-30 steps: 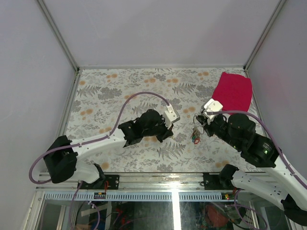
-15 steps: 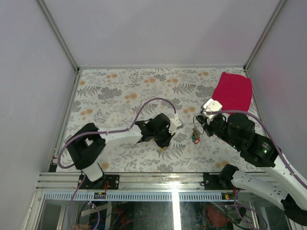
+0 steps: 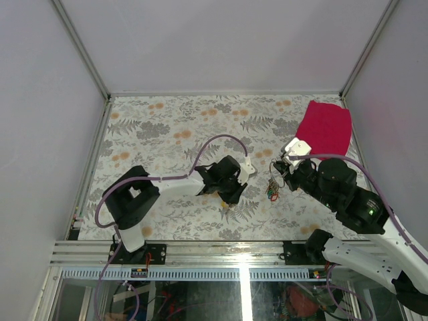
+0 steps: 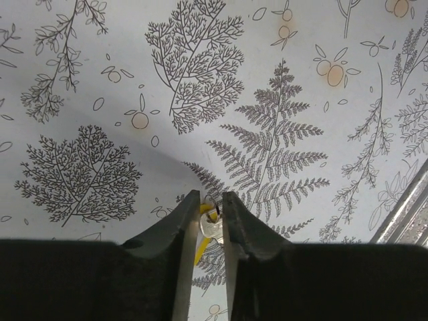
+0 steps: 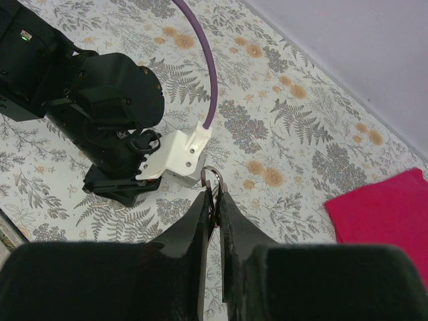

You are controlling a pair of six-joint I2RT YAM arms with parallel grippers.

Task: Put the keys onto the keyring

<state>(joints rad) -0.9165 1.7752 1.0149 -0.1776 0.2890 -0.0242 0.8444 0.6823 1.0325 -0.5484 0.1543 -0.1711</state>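
Yellow plastic shows between the tips of the left gripper (image 4: 210,200): a yellow-headed key (image 4: 208,227) with a silver blade lies on the floral table cover (image 4: 100,87), in the narrow gap between the two black fingers (image 4: 184,231). The jaws stand slightly apart (whether they pinch the key or merely flank it, I cannot tell). Seen from above, that gripper points down at the near middle of the table, with the key just at its tip. The right gripper (image 5: 212,200) is clamped on the keyring (image 5: 212,177), a thin silver loop sticking up past its closed fingertips. In the overhead view a small bunch of keys (image 3: 271,191) with coloured heads shows right at this gripper's tip, near the left gripper but apart from it. A red cloth (image 3: 326,127) lies at the far right corner of the table.
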